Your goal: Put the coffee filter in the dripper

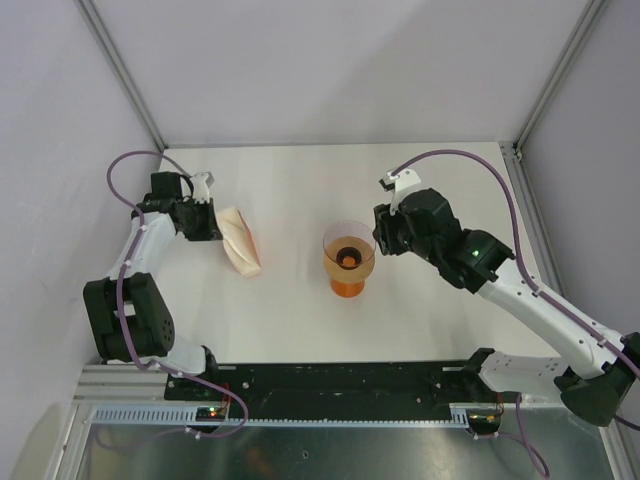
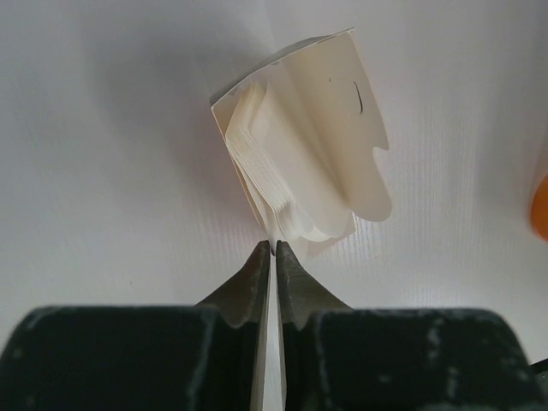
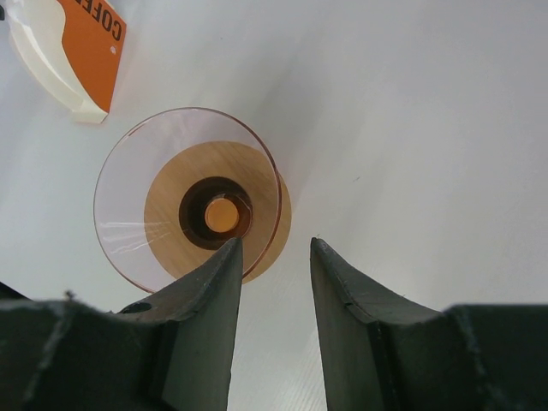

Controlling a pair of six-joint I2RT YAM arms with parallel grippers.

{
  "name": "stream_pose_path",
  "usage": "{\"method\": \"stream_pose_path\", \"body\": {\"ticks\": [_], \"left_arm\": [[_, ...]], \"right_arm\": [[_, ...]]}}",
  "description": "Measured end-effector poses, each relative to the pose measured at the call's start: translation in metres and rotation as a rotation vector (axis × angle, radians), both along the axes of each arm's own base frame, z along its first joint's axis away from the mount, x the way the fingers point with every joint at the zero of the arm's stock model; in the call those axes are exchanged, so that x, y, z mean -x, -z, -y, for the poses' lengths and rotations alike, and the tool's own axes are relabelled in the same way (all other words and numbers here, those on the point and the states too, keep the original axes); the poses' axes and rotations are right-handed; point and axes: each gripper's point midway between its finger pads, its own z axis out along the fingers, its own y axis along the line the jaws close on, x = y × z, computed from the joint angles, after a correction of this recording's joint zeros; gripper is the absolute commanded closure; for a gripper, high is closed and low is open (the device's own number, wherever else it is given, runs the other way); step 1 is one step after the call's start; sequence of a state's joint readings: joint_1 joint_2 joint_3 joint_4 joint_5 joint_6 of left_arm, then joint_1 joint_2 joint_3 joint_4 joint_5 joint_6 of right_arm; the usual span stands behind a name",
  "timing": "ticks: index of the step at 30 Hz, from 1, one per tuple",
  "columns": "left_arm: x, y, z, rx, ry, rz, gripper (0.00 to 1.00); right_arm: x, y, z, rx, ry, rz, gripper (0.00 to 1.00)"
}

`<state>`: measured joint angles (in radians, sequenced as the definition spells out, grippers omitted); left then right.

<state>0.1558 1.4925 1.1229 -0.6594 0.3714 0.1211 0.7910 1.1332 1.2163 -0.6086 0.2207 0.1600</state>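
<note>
Filter (image 2: 272, 360): thin white sheet, edge-on, pinched between closed left gripper (image 2: 273, 247) fingers at stack's (image 2: 291, 163) near edge. Dripper (image 1: 349, 255): mid-table, well apart; right gripper (image 3: 276, 245) open beside it.

Lab rig: white table (image 1: 300, 320), aluminium-framed walls (image 1: 330, 70)

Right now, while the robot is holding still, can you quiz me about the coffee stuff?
1. True or false: a paper filter already sits inside the dripper.
2. Which gripper has its jaws wide apart? A: left gripper. B: right gripper.
3. What are the left gripper's tips pinching the edge of?
Key: 1 false, the dripper is empty. 2 B. 3 the filter stack.
</note>
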Motion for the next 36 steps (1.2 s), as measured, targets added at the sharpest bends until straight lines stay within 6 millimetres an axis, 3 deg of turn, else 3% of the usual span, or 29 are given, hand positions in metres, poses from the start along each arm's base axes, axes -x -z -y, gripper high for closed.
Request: {"method": "stream_pose_path", "body": {"ticks": [4, 8, 19, 34, 36], "left_arm": [[0.000, 0.000, 0.000, 0.000, -0.001, 0.000, 0.92], [-0.002, 0.002, 0.000, 0.000, 0.000, -0.004, 0.99], [-0.002, 0.002, 0.000, 0.003, 0.001, -0.004, 1.00], [0.003, -0.036, 0.004, -0.001, 0.013, 0.114, 1.00], [0.004, -0.038, 0.004, -0.003, 0.012, 0.120, 0.95]], "right_arm": [[-0.001, 0.003, -0.001, 0.007, 0.000, -0.007, 0.57], [-0.001, 0.004, -0.001, 0.008, -0.001, -0.008, 0.57], [-0.001, 0.004, -0.001, 0.008, -0.001, -0.009, 0.57], [0.000, 0.004, -0.002, 0.005, -0.007, -0.012, 0.57], [0.000, 0.004, -0.002, 0.004, -0.009, -0.013, 0.57]]}}
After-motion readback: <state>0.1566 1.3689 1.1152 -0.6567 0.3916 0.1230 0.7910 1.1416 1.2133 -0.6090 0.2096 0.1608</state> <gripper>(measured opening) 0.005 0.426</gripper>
